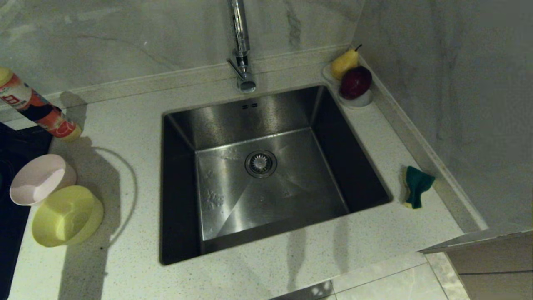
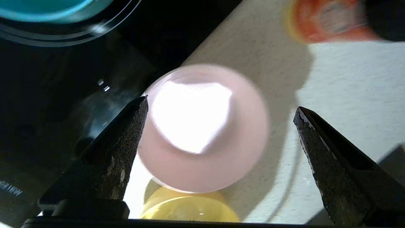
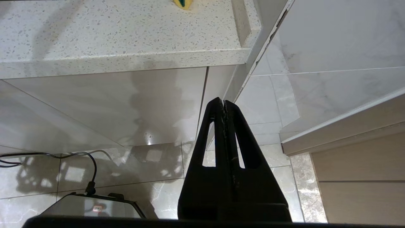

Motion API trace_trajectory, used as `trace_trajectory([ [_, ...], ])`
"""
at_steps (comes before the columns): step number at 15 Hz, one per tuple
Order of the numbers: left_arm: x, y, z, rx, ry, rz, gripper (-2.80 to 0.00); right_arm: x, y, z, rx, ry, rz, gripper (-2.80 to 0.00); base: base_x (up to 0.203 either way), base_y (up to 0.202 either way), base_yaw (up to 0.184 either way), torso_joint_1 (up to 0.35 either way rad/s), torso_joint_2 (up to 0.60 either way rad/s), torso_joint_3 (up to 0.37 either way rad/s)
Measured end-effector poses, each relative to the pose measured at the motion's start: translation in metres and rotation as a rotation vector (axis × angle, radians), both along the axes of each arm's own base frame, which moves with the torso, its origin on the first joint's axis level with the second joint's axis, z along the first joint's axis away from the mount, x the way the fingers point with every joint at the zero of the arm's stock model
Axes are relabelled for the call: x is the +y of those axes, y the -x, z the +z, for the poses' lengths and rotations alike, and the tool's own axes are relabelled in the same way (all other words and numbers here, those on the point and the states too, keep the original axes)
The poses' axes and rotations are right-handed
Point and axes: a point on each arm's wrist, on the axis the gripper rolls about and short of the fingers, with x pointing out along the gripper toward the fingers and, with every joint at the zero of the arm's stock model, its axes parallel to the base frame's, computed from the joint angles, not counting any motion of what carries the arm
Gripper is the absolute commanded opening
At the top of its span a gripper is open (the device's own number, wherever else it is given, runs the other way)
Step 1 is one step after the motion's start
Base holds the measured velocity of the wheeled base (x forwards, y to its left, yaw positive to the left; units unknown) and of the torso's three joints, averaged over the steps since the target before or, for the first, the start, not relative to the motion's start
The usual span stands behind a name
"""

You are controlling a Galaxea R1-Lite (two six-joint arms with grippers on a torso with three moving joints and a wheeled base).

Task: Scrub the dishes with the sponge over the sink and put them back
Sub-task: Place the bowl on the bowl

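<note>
The pale pink bowl (image 1: 37,179) sits tilted on the counter left of the sink (image 1: 291,187), leaning on the yellow bowl (image 1: 68,214). My left gripper (image 2: 221,104) hovers open over the pink bowl (image 2: 221,164), one finger on each side and neither touching it. The yellow bowl (image 2: 190,210) shows just in front of it, and a light blue bowl (image 2: 47,8) stands on the black hob. The sponge (image 1: 416,185), green face up, lies on the counter right of the sink. My right gripper (image 3: 223,100) hangs shut and empty just past the counter edge.
An orange-labelled bottle (image 1: 37,110) stands behind the bowls. A black hob (image 1: 16,146) borders the counter's left end. The chrome tap (image 1: 241,46) rises behind the sink. A white saucer (image 1: 362,100) with a pear and a red fruit sits in the back right corner.
</note>
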Motion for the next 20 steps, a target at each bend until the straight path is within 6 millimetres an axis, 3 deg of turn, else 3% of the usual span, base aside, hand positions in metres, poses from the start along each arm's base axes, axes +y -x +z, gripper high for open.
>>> trace_trajectory([
  [7, 0.005, 0.000, -0.046, 0.113, 0.091, 0.007, 0.00, 0.000, 0.000, 0.000, 0.000, 0.000, 0.000, -2.80, 0.000, 0.000, 0.000, 0.000, 0.00, 0.000],
  [20, 0.010, -0.006, -0.064, 0.129, 0.147, -0.024, 0.00, 0.000, 0.000, 0.000, 0.000, 0.000, 0.000, -2.80, 0.000, 0.000, 0.000, 0.000, 0.00, 0.000],
])
